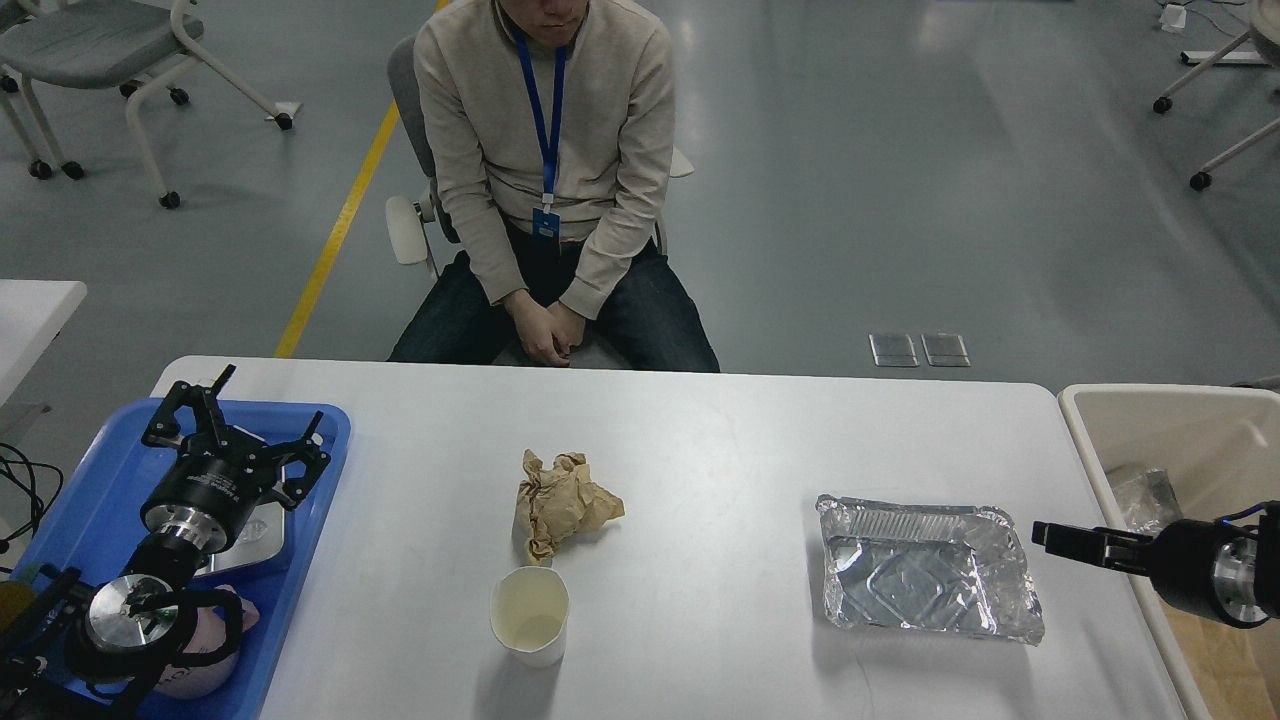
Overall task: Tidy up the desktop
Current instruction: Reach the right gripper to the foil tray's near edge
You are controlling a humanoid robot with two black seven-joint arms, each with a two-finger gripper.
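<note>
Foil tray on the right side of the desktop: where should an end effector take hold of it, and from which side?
Probably the right short rim of the foil tray, approached from the right by the right end effector, which hovers just beside that edge. The tray lies flat and open on the desktop; its thin raised rim offers a pinchable lip, one finger inside, one outside.

Both arms at the sides of the view, neither tool holding anything.

The left arm rises from the lower left corner, its silver wrist joints stacked one above the other, and ends in the left tool (255, 420), whose two black linkage fingers are spread wide and point up and away. The right arm enters at the right edge, low, lying nearly level and reaching leftward; the right tool (1060, 540) shows as a narrow dark tip, its open fingers lined up one behind the other.
</note>
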